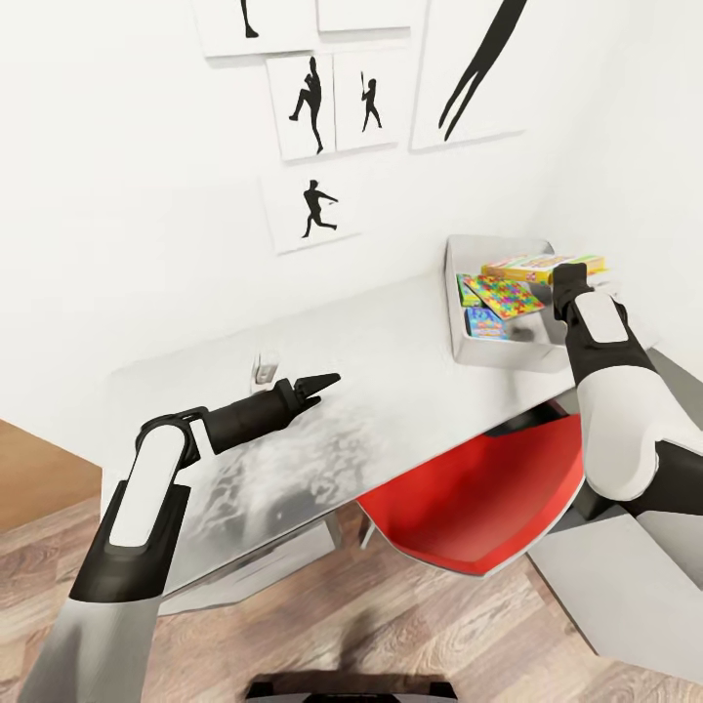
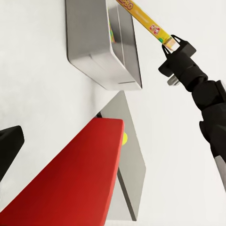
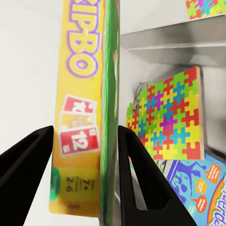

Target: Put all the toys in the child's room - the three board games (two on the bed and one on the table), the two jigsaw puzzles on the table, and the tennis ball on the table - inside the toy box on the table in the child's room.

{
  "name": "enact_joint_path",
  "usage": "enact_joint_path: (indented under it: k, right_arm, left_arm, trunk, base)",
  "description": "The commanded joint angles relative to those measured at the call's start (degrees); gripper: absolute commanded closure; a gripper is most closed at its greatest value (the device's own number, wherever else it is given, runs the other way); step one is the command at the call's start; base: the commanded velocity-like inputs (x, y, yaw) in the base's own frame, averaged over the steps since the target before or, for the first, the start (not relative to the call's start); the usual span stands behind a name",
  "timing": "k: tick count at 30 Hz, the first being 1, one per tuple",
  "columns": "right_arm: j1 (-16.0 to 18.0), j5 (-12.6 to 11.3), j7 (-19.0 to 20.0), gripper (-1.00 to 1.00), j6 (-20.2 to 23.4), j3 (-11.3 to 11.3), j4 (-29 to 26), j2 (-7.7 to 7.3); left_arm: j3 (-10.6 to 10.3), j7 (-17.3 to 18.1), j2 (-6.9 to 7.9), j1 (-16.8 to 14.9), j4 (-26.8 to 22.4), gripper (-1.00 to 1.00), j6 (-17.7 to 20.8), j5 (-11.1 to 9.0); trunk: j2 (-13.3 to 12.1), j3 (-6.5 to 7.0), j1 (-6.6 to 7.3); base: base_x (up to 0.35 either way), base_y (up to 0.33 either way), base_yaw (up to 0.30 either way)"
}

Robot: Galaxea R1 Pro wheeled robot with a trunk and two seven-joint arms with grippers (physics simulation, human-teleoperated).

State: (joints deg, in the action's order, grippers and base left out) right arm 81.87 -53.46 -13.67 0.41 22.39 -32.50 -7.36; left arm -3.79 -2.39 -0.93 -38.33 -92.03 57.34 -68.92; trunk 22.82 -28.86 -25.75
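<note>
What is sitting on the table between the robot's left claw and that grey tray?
Nothing: in the head view the table is bare between the left end effector and the grey tray.

You cannot see the right gripper's [image 1: 564,276] fingertips in your head view; the wrist covers them at two o'clock, along with the near end of the Skip-Bo box [image 1: 543,267]. In your right wrist view the box [image 3: 87,108] runs off the frame at twelve and six o'clock, so its title is clipped. The teal-blue game box [image 3: 200,190] is cut by the frame corner at five o'clock, and the jigsaw puzzle [image 3: 170,117] overlaps part of it. A second puzzle [image 3: 203,8] is cropped at one o'clock. In your left wrist view a yellow-green sliver [image 2: 124,138] peeks from behind the red chair [image 2: 70,179], too little to identify. The toy box's [image 2: 101,42] contents there are mostly hidden by its wall.
</note>
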Motion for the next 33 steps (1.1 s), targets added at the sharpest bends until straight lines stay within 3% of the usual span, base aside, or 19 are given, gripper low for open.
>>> enact_joint_path:
  k: [1,33]
  right_arm:
    - [0.0,-0.5,-0.2,1.00,0.0,0.0,-0.1,0.06]
    - [2.6,-0.4,-0.2,1.00,-1.4,0.0,0.2,0.26]
  left_arm:
    - [0.0,-0.3,-0.05,-0.1,0.0,-1.00,0.2,-0.3]
    - [-0.4,-0.3,0.02,-0.1,0.0,-1.00,0.3,-0.3]
  trunk:
    - [0.1,-0.10,-0.03]
    - [0.1,-1.48,-0.03]
  base:
    - [0.000,0.000,0.000]
    - [0.000,0.000,0.000]
